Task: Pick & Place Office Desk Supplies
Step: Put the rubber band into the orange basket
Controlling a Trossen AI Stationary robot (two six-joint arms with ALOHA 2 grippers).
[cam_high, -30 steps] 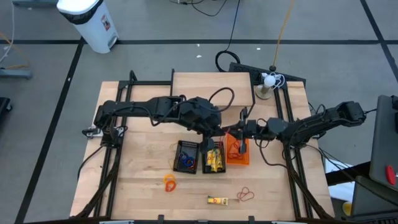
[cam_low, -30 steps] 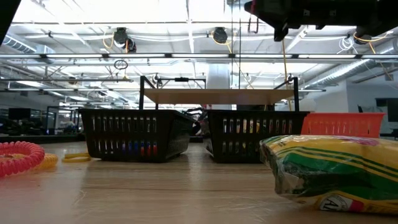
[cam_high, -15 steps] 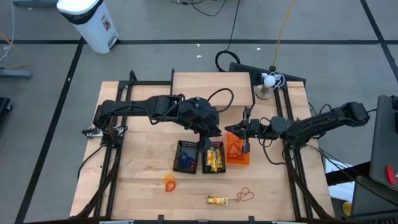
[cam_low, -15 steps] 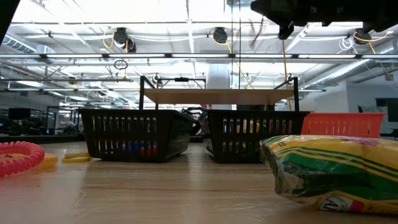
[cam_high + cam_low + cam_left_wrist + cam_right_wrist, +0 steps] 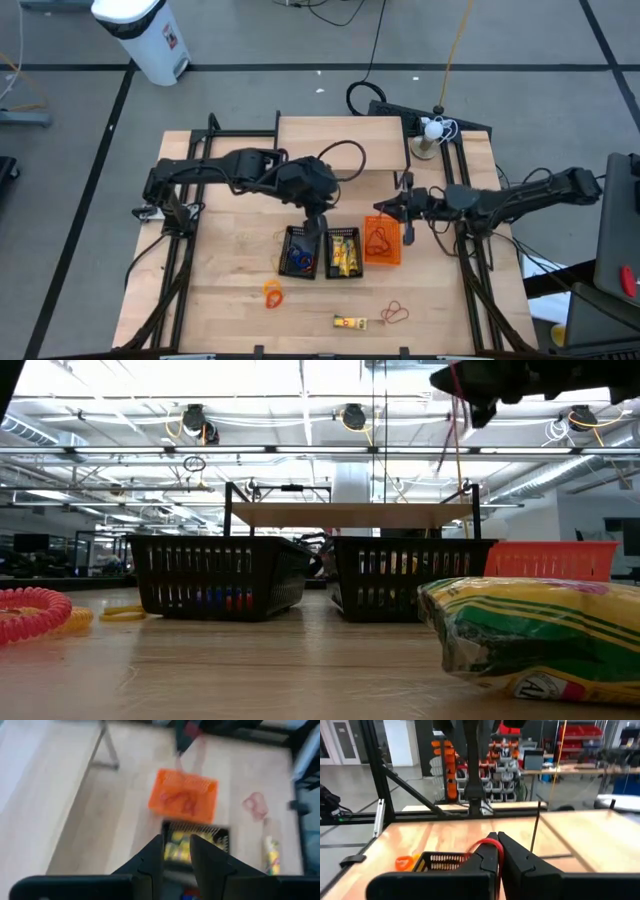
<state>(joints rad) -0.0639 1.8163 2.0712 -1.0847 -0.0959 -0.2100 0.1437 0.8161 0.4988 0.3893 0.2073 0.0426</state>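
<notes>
My right gripper [image 5: 392, 210] [image 5: 496, 840] hovers by the far right corner of the orange basket [image 5: 382, 240], shut on a red rubber band [image 5: 481, 843]. More red bands lie in that basket. My left gripper [image 5: 318, 222] [image 5: 176, 845] is open above two black baskets. One basket [image 5: 300, 250] holds blue and red bands. The other [image 5: 345, 252] holds yellow oblong packs. On the table lie an orange coil [image 5: 272, 293], a yellow pack [image 5: 350, 321] and loose red bands [image 5: 395, 313]. My right gripper pinches the red rubber band's loop [image 5: 481, 843] between its two fingers, which come roughly level from the table's right. The band is lifted clear; a thin strand [image 5: 446, 440] hangs slack below the gripper.
The three baskets stand side by side at mid-table. A white lamp-like stand [image 5: 430, 135] sits at the far right. Metal frame rails [image 5: 185, 250] run along both table sides. Bare wood lies at the table's left and near parts.
My right gripper has moved a little toward the table's right edge, with a red band now hanging from it. My left gripper has shifted from over the yellow-pack basket toward the table's left and far side.
</notes>
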